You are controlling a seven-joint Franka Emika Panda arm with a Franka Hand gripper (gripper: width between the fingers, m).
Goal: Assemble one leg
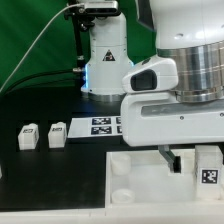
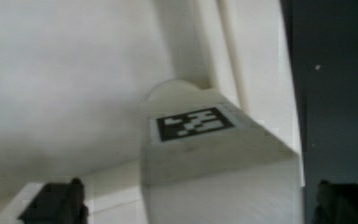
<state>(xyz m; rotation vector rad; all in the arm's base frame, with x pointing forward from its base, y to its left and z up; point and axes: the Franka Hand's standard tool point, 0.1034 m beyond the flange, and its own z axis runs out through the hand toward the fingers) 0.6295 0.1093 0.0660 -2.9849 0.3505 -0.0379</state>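
Observation:
A leg [image 1: 208, 163], a small white block with a black-and-white tag, stands at the exterior view's right on the large white square piece [image 1: 132, 172]. In the wrist view this leg [image 2: 202, 150] lies between my two dark fingers [image 2: 55, 202], with a gap on each side. My gripper [image 1: 190, 166] is open around it and low over the piece; in the wrist view the gripper [image 2: 199, 205] is not seen touching the leg. Two more legs [image 1: 27, 136] [image 1: 57, 133] stand on the black table at the exterior view's left.
The marker board [image 1: 104, 124] lies flat behind the large white piece. The arm's white base [image 1: 104, 60] stands at the back, with a cable running off it. The wrist view shows the white piece's surface [image 2: 69, 80] and black table [image 2: 336, 80] beside it.

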